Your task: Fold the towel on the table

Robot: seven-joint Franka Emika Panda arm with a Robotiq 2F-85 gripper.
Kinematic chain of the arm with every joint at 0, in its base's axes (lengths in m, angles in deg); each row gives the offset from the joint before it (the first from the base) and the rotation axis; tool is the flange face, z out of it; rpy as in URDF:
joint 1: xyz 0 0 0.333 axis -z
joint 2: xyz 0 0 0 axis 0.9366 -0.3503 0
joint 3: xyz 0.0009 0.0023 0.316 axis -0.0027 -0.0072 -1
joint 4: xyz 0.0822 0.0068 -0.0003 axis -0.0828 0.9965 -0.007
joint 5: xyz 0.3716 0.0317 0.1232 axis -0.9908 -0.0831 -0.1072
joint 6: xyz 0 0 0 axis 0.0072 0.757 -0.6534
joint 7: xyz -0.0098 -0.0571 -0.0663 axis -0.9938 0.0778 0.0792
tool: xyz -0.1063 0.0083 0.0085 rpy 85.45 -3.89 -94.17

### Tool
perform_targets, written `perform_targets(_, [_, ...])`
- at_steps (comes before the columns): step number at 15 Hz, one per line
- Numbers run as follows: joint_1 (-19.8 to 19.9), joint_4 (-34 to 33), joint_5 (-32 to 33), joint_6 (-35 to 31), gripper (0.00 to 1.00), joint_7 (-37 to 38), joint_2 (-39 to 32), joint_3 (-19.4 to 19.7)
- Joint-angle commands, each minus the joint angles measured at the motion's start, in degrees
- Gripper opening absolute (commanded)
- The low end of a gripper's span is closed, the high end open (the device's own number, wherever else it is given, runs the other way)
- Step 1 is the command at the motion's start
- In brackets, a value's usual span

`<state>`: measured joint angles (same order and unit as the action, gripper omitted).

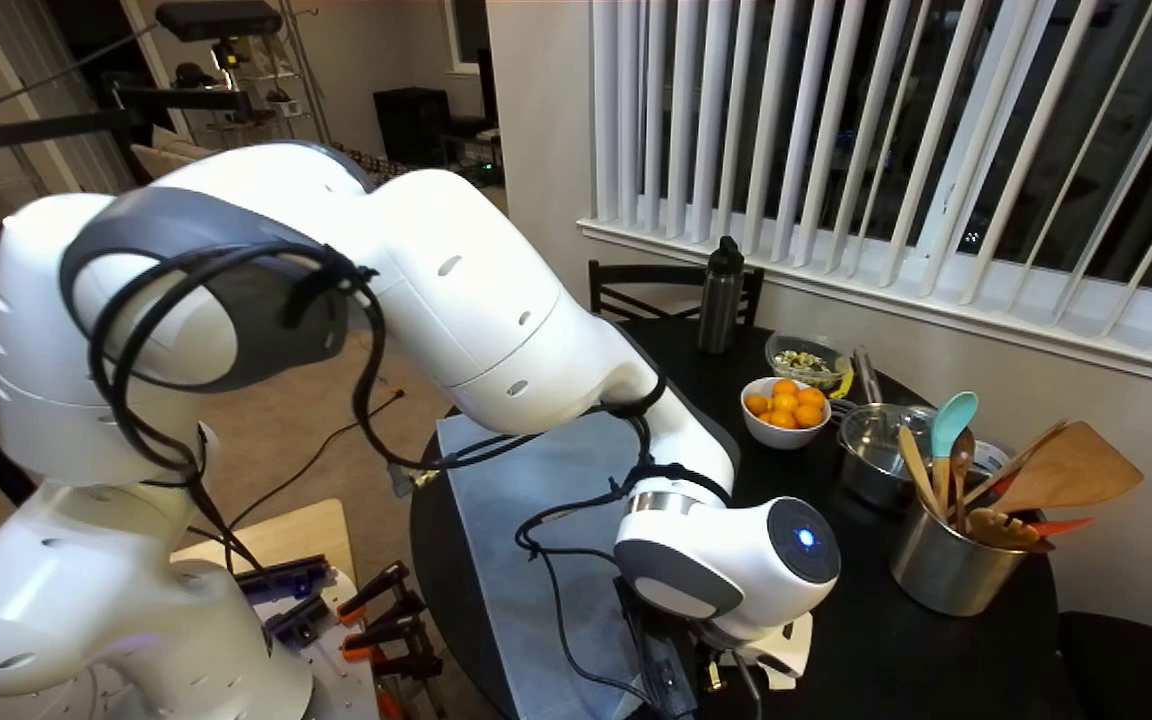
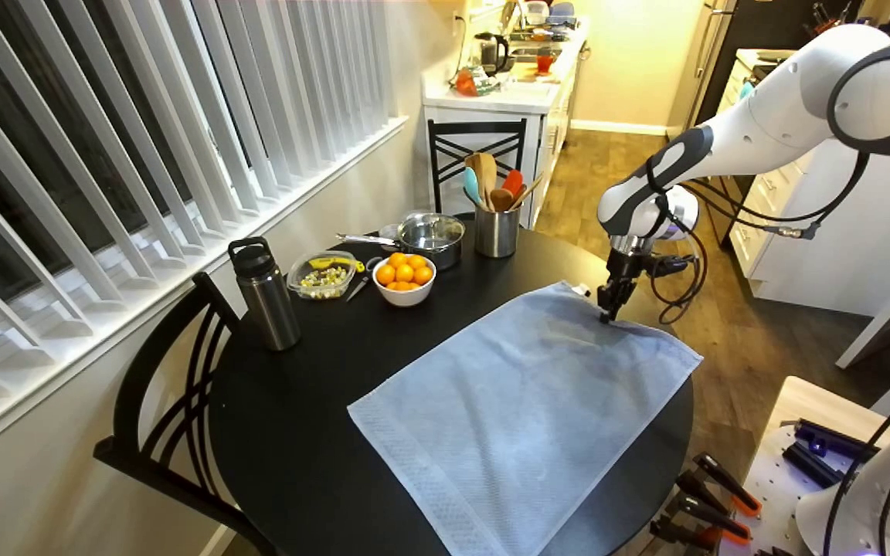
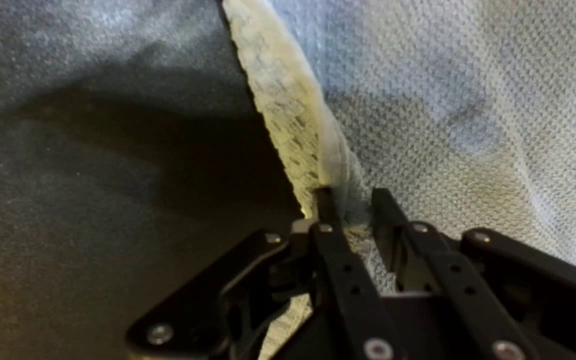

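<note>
The pale blue-grey towel (image 2: 507,409) lies spread over the black round table (image 2: 314,448), its far edge rumpled where my gripper (image 2: 607,315) points down onto it. In the wrist view the gripper (image 3: 352,200) straddles a raised fold at the towel's edge. Its two fingers stand a narrow gap apart, with bunched cloth between the tips; firm contact from both pads does not show. Left of that edge in the wrist view is bare dark table (image 3: 93,240). In an exterior view the arm covers part of the towel (image 1: 536,500), and the fingertips are hidden.
Along the window side stand a steel bottle (image 2: 266,297), a clear food container (image 2: 324,275), a bowl of oranges (image 2: 404,292), a pot (image 2: 433,241) and a utensil holder (image 2: 496,232). Black chairs (image 2: 174,417) flank the table. Cables hang from the arm.
</note>
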<state>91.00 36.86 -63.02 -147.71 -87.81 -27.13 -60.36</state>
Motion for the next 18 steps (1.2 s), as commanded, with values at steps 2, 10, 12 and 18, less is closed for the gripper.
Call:
perform_targets(2, [0.05, 1.45, 1.16, -0.07, 0.0, 1.68, 1.81, -0.1])
perform_targets(10, [-1.7, 3.62, 6.12, 3.0, 0.02, 8.12, 8.86, 2.86])
perform_targets(12, [-2.36, 3.53, 9.05, 6.71, 0.02, 10.24, 11.43, 3.47])
perform_targets(18, [-6.35, 0.96, 7.64, 17.6, 0.02, 10.14, 14.72, 0.89])
